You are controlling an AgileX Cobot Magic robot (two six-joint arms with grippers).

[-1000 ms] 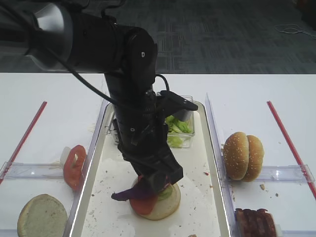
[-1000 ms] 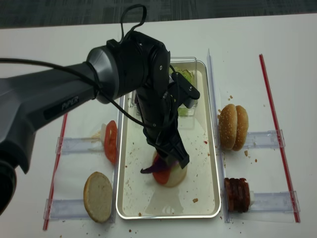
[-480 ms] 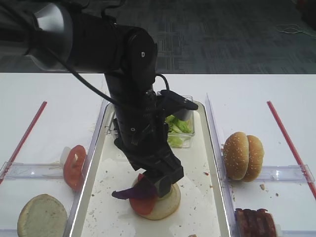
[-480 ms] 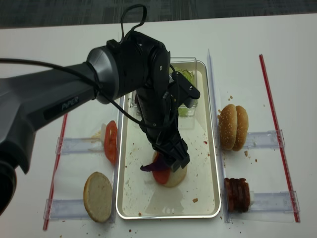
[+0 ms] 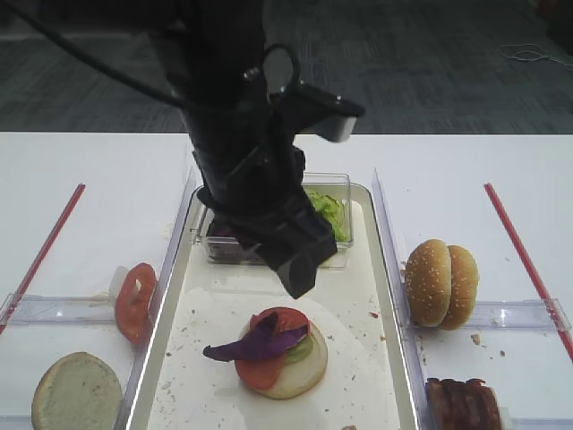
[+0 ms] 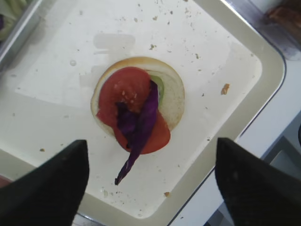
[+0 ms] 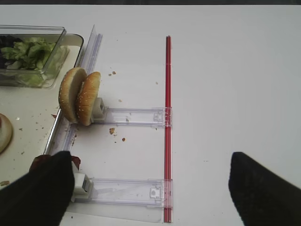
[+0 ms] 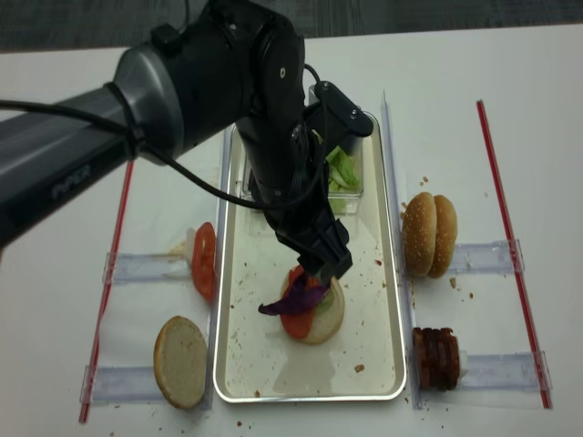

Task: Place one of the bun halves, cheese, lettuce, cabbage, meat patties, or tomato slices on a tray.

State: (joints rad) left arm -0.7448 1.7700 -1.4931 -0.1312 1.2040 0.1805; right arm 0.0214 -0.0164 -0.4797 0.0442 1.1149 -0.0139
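Cabbage (image 6: 137,127) lies across a tomato slice (image 6: 126,101) on a bun half (image 6: 173,96) in the tray (image 6: 263,70). The left hand (image 6: 150,188) hangs above, fingers spread and empty. The right hand (image 7: 150,188) is open over the table (image 7: 225,70).

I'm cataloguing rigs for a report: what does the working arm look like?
The left arm is glossy black with a silver-grey joint band, a looping black cable and pale "PIPER" lettering on its link. Its gripper is blocky and black; both wrist views show dark, matte jaws.
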